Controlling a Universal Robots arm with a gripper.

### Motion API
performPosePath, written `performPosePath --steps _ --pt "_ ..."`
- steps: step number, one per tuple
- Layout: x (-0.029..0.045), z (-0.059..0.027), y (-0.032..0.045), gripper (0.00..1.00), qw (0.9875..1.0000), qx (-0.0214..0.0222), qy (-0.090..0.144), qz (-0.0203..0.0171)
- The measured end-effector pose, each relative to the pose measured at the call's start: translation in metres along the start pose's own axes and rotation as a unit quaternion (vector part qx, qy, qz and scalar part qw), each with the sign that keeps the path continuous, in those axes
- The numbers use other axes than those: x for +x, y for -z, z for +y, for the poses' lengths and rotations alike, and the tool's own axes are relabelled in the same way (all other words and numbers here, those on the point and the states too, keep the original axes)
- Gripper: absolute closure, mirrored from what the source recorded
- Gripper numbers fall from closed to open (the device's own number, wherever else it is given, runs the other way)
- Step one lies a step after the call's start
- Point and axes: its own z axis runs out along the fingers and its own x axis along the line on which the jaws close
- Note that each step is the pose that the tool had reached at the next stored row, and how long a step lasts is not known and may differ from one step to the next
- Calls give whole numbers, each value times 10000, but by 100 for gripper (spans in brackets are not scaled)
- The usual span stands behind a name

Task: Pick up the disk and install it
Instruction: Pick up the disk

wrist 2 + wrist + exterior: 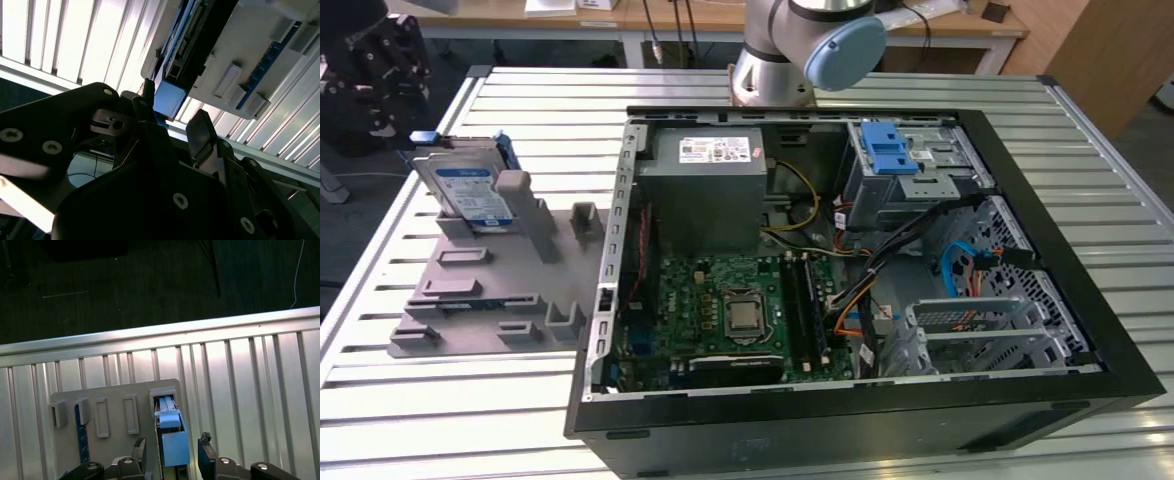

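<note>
The disk [470,188] stands on edge in a slot of the grey holder plate [480,300], on the exterior view's left. It is silver with a white and blue label and blue rails. In the first wrist view its blue end [172,442] lies between my two dark fingers [205,445]. My gripper [172,449] is open, with a gap on each side of the disk. The second wrist view shows the same: my gripper [172,117] is spread around the disk's blue tab [167,97], not touching it.
An open computer case [1067,250] fills the middle and right of the slatted metal table [520,90]. Inside it are a grey metal box [704,175], a motherboard [734,315] and a silver cage with a blue latch [897,155]. The arm's base [781,60] stands behind the case.
</note>
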Motion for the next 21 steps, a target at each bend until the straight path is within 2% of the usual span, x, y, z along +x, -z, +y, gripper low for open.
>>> performPosePath --steps 13,21 --pt "0 -1 -84 47 10000 0 2 1" --pt "0 -2 -130 47 9999 5 168 2"
